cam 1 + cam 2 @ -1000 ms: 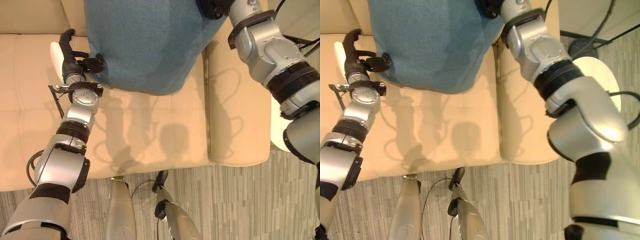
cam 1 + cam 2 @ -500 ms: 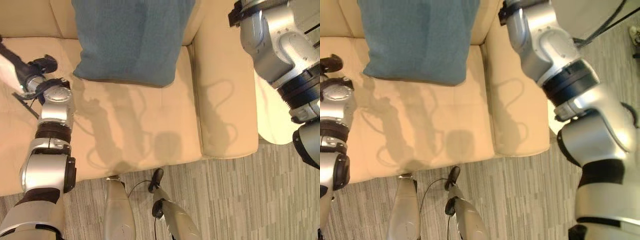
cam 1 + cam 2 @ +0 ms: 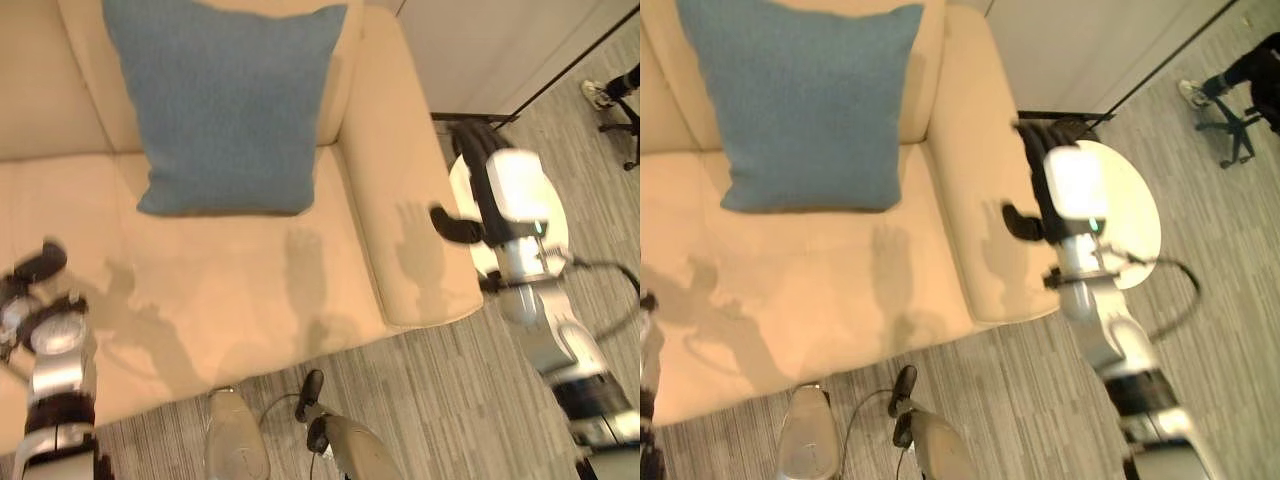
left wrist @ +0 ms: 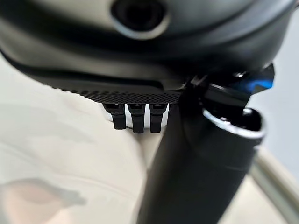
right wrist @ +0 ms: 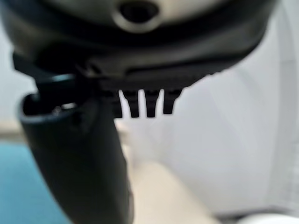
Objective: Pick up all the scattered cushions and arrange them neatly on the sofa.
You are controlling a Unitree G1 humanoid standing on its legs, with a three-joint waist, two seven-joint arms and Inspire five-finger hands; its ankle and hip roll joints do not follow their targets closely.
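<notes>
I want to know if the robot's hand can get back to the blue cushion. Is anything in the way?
Nothing visible blocks it. The blue cushion leans on the sofa back; the right hand is past the armrest, with bare armrest between.

No readable text, label, number or sign anywhere in views.

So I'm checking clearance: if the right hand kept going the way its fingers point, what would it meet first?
Probably the wall. The right hand, open beside the sofa armrest, points its fingers toward it, though depth is unclear.
</notes>
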